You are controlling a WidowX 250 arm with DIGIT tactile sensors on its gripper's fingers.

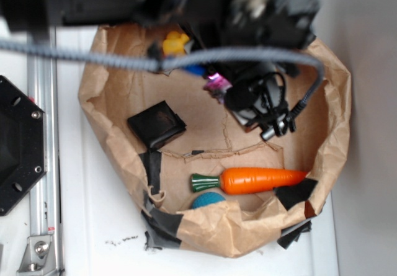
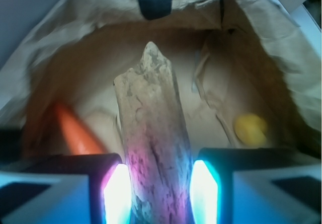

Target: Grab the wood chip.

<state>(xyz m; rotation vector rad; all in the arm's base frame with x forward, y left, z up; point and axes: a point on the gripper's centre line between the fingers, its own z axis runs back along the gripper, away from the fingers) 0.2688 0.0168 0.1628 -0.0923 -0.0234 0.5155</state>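
Wood chip clamped between the glowing pads, inside the paper nest.

In the wrist view the gripper (image 2: 156,191) is closed on the wood chip (image 2: 153,143), which rises between the lit fingers (image 2: 118,194) with its jagged tip pointing away; beyond it lie the carrot (image 2: 75,131) and a yellow object (image 2: 251,129). Only the exterior view shows the black block (image 1: 156,124) and the teal ball (image 1: 208,200); there the chip is hidden by the arm.
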